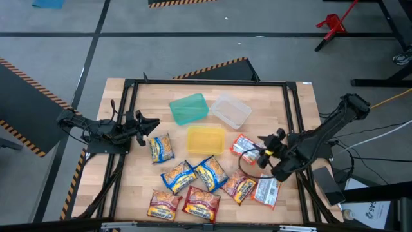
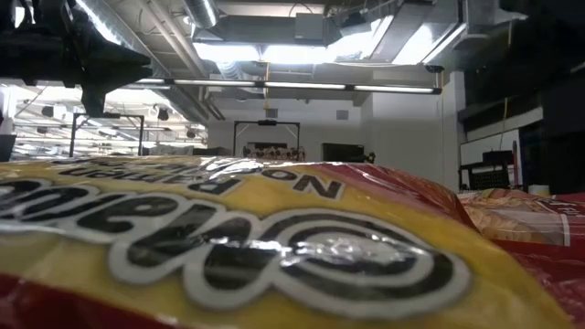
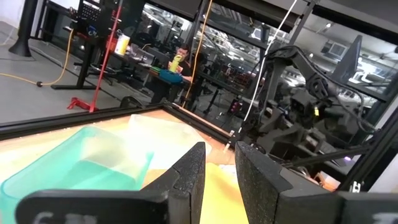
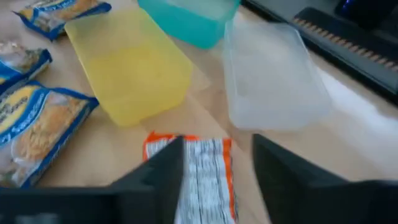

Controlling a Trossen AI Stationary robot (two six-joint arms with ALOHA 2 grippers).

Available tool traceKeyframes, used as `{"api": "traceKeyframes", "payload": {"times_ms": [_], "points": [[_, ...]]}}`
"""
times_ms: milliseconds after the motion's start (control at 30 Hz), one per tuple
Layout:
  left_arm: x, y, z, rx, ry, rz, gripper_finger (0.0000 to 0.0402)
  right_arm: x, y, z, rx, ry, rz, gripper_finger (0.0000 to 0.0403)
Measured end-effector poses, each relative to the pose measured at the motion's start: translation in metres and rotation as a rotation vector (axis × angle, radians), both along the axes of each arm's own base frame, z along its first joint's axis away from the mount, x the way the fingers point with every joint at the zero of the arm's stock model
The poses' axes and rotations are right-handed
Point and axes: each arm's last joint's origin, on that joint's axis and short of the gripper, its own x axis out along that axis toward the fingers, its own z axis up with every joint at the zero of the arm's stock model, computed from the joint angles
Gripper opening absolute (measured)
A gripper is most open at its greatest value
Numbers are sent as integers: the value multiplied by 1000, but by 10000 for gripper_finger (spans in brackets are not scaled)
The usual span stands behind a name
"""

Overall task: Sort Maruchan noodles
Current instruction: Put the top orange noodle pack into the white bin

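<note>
Right tool (image 4: 214,171) of mine hangs open over an orange packet (image 4: 198,177) lying on the counter (image 4: 112,149), just beside the yellow container (image 4: 130,62); left tool (image 1: 149,124) sits narrowly parted, empty

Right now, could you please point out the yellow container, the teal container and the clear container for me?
yellow container (image 1: 206,139): high view, middle of its floor.
teal container (image 1: 188,108): high view, middle of its floor.
clear container (image 1: 232,110): high view, middle of its floor.
</note>
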Motion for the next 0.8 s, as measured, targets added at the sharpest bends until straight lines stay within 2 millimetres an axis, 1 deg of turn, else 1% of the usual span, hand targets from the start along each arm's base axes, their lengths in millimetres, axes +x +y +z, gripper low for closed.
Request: {"api": "traceKeyframes", "payload": {"times_ms": [67, 133, 200, 300, 400, 533, 667, 733, 800], "points": [[0, 0, 0, 0, 1, 1, 82, -6, -3, -10, 26, 2, -12, 241], [0, 0, 0, 0, 1, 1, 82, -6, -4, -29, 56, -37, -20, 279], [0, 0, 0, 0, 2, 1, 82, -4, -4, -52, 76, -89, -5, 306], [0, 0, 0, 1, 4, 1, 82, 1, -5, -82, 106, -141, 27, 327], [0, 0, -1, 2, 7, 2, 82, 4, -6, -101, 114, -152, 52, 331], [0, 0, -1, 2, 15, 17, 82, 5, -5, -117, 58, -84, 65, 328], [0, 1, -2, 4, 25, 30, 82, 7, -4, -131, 8, -58, 30, 322], [0, 1, -2, 3, 26, 31, 82, 7, -4, -137, -5, -71, -3, 313], [0, 1, -2, -1, 24, 30, 82, 8, -4, -140, -13, -79, -23, 293]]}}
